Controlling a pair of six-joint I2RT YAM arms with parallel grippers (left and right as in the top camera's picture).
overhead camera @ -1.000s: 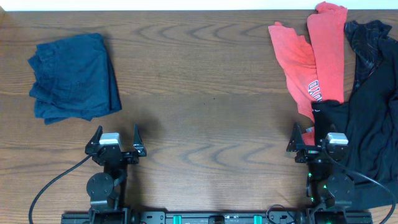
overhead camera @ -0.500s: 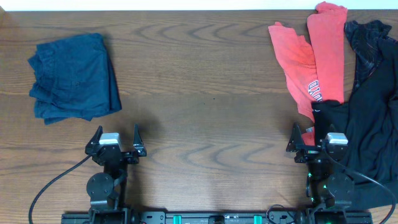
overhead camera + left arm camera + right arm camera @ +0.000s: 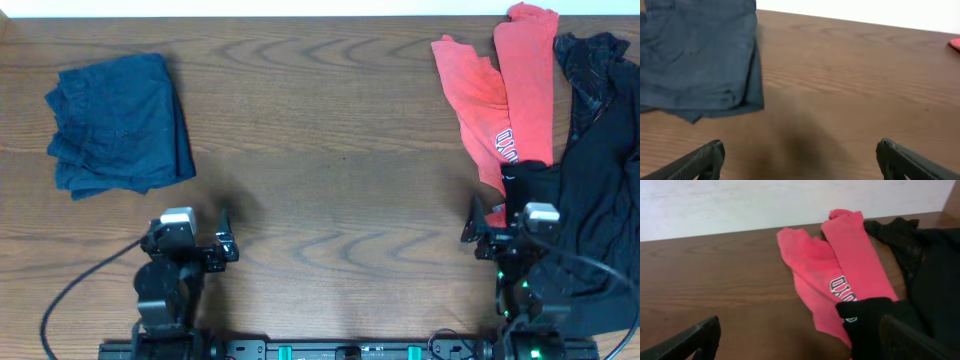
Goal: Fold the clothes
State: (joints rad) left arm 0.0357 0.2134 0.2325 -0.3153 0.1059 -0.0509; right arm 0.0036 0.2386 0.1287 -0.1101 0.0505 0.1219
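The clothes lie in two places on the wooden table [image 3: 330, 150]. A folded navy-blue garment [image 3: 120, 125] rests at the far left and fills the upper left of the left wrist view [image 3: 700, 55]. A coral-red shirt [image 3: 500, 100] with a printed logo lies crumpled at the far right, partly under black garments [image 3: 600, 180]. My left gripper [image 3: 190, 228] stands open near the front edge, below the navy garment, over bare wood [image 3: 800, 155]. My right gripper [image 3: 510, 218] is open at the black garments' near edge [image 3: 800, 335]. A black fold [image 3: 865, 317] and the red shirt [image 3: 840, 275] lie just ahead of it.
Bare wood spans the middle of the table between the two piles. A white wall [image 3: 765, 200] runs behind the far edge. Both arm bases and their cables sit along the front edge [image 3: 330, 350].
Both wrists have shifted slightly at the front edge, the left one turning a little. The jaws stay wide and the clothes have not moved.
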